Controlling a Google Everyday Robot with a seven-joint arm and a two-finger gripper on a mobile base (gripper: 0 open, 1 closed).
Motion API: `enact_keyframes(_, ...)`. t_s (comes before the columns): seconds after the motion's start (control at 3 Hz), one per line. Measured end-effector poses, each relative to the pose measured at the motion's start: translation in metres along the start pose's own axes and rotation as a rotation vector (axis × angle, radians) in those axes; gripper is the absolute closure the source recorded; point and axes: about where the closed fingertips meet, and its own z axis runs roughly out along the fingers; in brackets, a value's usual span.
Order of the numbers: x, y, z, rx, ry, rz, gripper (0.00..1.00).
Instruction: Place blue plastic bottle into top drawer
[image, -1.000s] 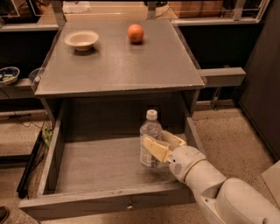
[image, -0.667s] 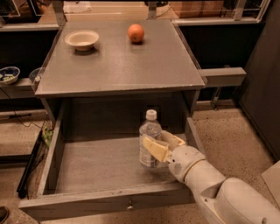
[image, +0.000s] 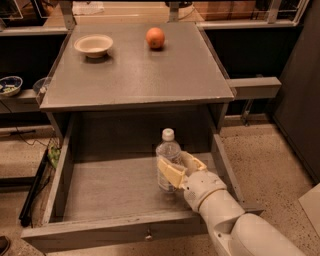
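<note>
The blue plastic bottle (image: 168, 156), clear with a white cap, stands upright inside the open top drawer (image: 100, 186), right of its middle. My gripper (image: 179, 169) comes in from the lower right and is shut on the bottle's lower half, one yellowish finger (image: 168, 173) in front and the other behind it. The bottle's base is at or just above the drawer floor; I cannot tell which. The drawer's front panel with its small knob (image: 148, 233) is at the bottom of the view.
The grey cabinet top (image: 135, 70) carries a white bowl (image: 93, 45) at the back left and an orange fruit (image: 155, 37) at the back. A shelf with a patterned bowl (image: 9, 85) is at the left. Speckled floor lies to the right.
</note>
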Motion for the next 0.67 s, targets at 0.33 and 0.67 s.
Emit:
enact_keyframes(0.33, 0.0123, -0.0026, -0.0134, 0.024, 0.012, 0.013, 1.00)
enact_keyframes(0.67, 0.0123, -0.0026, -0.0134, 0.024, 0.012, 0.013, 1.00)
